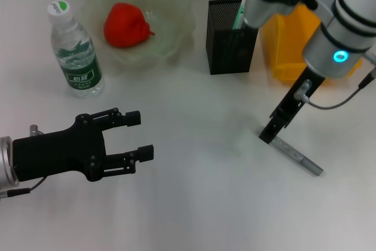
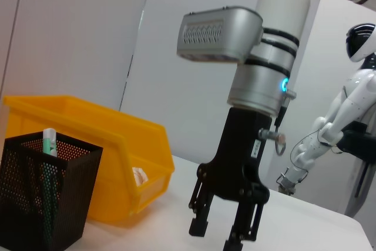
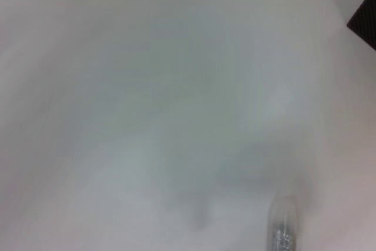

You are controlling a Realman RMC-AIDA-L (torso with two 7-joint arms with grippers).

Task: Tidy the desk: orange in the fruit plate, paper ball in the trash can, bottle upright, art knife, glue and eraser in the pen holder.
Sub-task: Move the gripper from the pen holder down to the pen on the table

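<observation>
The right gripper stands almost upright over the desk, its fingers a little spread and holding nothing. The art knife lies flat just beside them, its long axis running away toward the desk's right front. The left gripper, fingers spread, is much farther away.

Silver-white arms w/ black pincers, cyan LED ring.
</observation>
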